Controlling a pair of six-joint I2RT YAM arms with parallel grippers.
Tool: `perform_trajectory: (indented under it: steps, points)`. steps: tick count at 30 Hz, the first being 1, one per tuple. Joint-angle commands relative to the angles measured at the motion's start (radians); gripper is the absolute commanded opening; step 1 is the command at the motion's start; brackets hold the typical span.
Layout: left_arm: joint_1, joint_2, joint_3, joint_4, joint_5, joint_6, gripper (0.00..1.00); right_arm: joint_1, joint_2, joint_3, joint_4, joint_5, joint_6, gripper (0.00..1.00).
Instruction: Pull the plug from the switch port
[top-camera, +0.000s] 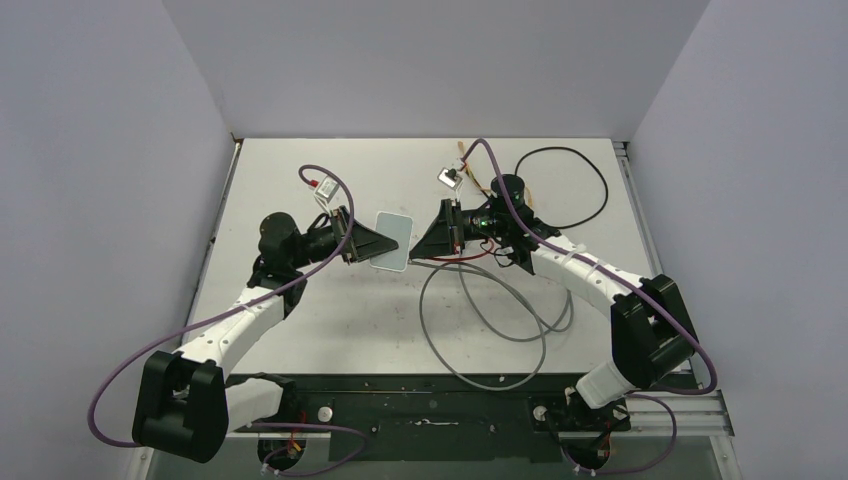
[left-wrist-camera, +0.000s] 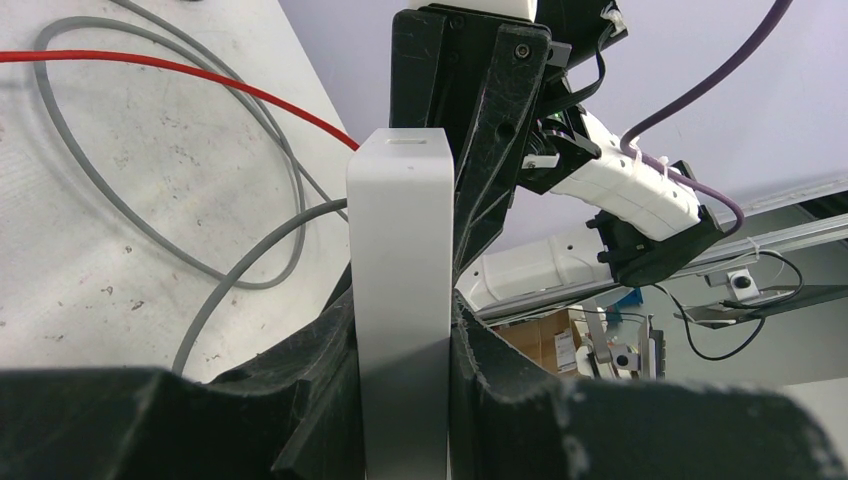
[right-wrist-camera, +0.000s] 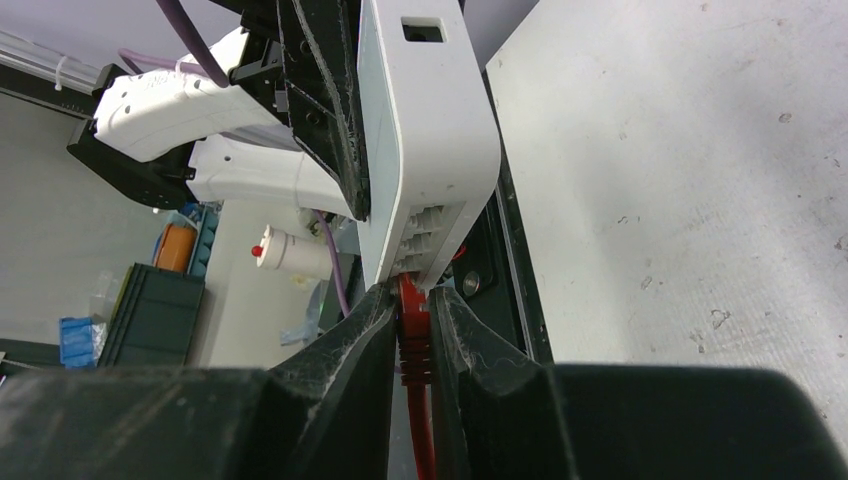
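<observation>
The switch, a flat pale grey-white box (top-camera: 393, 241), is held off the table between both grippers. My left gripper (left-wrist-camera: 400, 312) is shut on its flat faces; the box (left-wrist-camera: 400, 250) stands edge-on between the fingers. My right gripper (right-wrist-camera: 412, 300) is shut on the red plug (right-wrist-camera: 412, 325), whose tip sits in a socket on the box's narrow port edge (right-wrist-camera: 437, 222). The box (right-wrist-camera: 425, 120) shows a row of sockets there. The red cable (top-camera: 470, 258) trails back under the right gripper (top-camera: 422, 244). The left gripper (top-camera: 380, 243) holds the box's far side.
A grey cable (top-camera: 480, 320) lies in loops on the white table (top-camera: 330, 320), also in the left wrist view (left-wrist-camera: 230, 270). A black cable (top-camera: 590, 190) loops at the back right. A small connector part (top-camera: 447, 178) lies behind the right gripper.
</observation>
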Motion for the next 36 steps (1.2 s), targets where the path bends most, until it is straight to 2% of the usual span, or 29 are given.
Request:
perform_trajectory:
  steps: [1, 36]
  points:
    - [0.005, -0.016, 0.026, 0.060, -0.017, 0.010, 0.00, 0.000, -0.048, 0.000, 0.093, -0.017, 0.011, 0.05]
    - [0.024, -0.012, 0.032, 0.094, -0.007, -0.025, 0.00, -0.058, -0.043, -0.029, 0.057, -0.047, -0.042, 0.05]
